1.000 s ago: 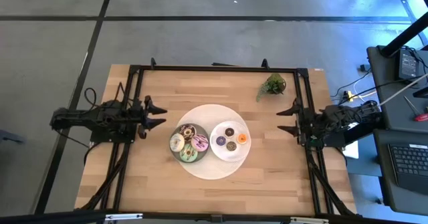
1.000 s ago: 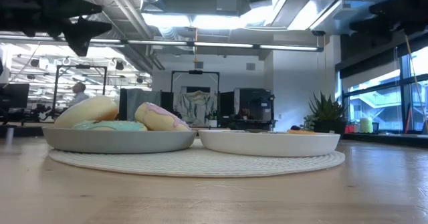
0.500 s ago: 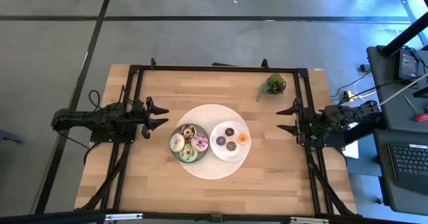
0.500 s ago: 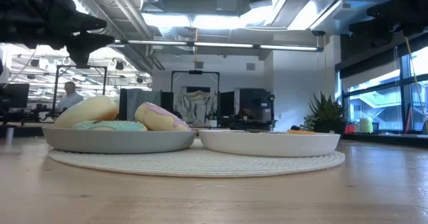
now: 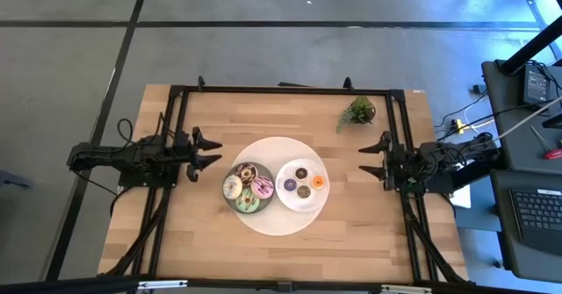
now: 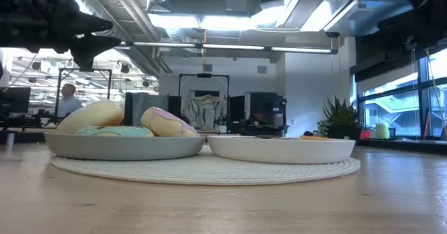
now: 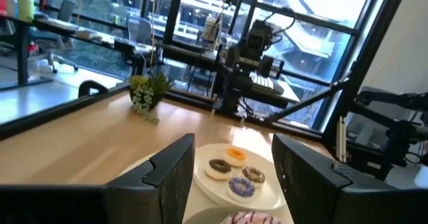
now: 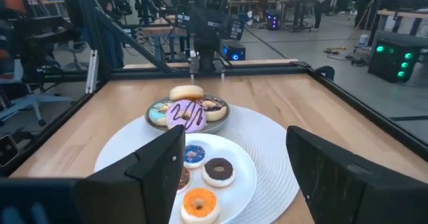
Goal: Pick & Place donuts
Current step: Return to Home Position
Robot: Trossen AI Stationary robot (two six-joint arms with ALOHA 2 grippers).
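Donuts (image 5: pixel 248 173) are shown sorted by size on two plates set side by side at the middle of a round white mat (image 5: pixel 277 149) on a wooden table (image 5: pixel 351 233). The four larger ones, iced green, pink, cream and chocolate, are crowded onto the grey plate (image 6: pixel 122 147). The four minis (image 5: pixel 302 182), two brown, one purple and one orange, are spread on the white plate (image 6: pixel 279 150).

No long axis can be given for rings. The minis are laid flat with their holes facing up. On the fuller grey plate, the pink donut (image 6: pixel 167 122) and the cream donut (image 6: pixel 91 115) are propped at a tilt against their neighbours, probably for want of room.

The left gripper (image 5: pixel 215 152) is held over the table's left side and the right gripper (image 5: pixel 362 161) over its right side. Each is pointed inward and kept well apart from the plates. Both pairs of fingers are partly open and nothing is gripped. No donut is being placed, and the right arm is moving slowly inward. A small green plant (image 5: pixel 358 111) is seen near a corner on the right side.
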